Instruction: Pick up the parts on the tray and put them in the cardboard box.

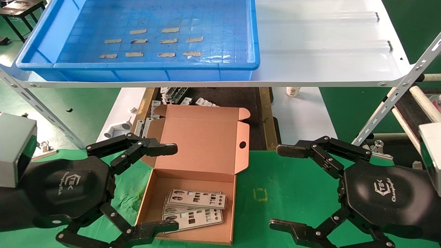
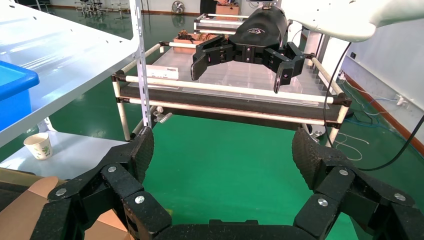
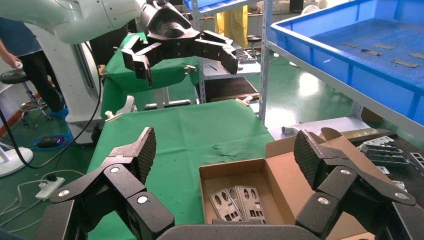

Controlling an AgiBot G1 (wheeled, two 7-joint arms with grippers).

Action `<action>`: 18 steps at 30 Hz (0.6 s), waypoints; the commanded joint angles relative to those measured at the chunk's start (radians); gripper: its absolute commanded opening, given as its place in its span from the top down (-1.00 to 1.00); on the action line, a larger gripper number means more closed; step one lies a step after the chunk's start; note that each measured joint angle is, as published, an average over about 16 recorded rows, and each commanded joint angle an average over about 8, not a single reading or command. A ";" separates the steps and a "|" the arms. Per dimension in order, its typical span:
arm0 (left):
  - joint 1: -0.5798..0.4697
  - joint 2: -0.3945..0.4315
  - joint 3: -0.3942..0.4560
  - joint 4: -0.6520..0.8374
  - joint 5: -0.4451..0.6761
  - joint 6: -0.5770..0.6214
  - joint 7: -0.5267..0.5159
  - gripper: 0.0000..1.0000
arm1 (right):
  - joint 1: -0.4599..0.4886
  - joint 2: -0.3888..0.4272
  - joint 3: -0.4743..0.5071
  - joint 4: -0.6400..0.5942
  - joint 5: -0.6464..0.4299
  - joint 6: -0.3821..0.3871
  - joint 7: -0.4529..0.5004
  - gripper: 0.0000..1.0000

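The blue tray [image 1: 137,65] sits on the white shelf at the back left; its floor holds only tan tape strips [image 1: 168,41], no plates. The cardboard box [image 1: 196,144] stands open on the green table in front, lid tilted back. Several silver parts [image 1: 196,206] lie stacked on its floor and also show in the right wrist view [image 3: 237,202]. My left gripper [image 1: 172,187] is open and empty, spanning the box's left wall. My right gripper [image 1: 282,187] is open and empty over the green table, right of the box.
The white shelf [image 1: 327,51] juts over the table's far edge, with slanted metal struts [image 1: 396,93] either side. Grey metal brackets [image 1: 172,96] lie behind the box. A paper cup [image 1: 293,91] stands beneath the shelf. A roller rack [image 2: 225,95] stands at the right.
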 commanded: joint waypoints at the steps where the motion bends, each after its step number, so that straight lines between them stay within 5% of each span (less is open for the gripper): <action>1: 0.000 0.000 0.000 0.000 0.000 0.000 0.000 -1.00 | 0.000 0.000 0.000 0.000 0.000 0.000 0.000 -1.00; 18: 0.000 0.000 0.000 0.000 0.000 0.000 0.000 -1.00 | 0.000 0.000 0.000 0.000 0.000 0.000 0.000 -1.00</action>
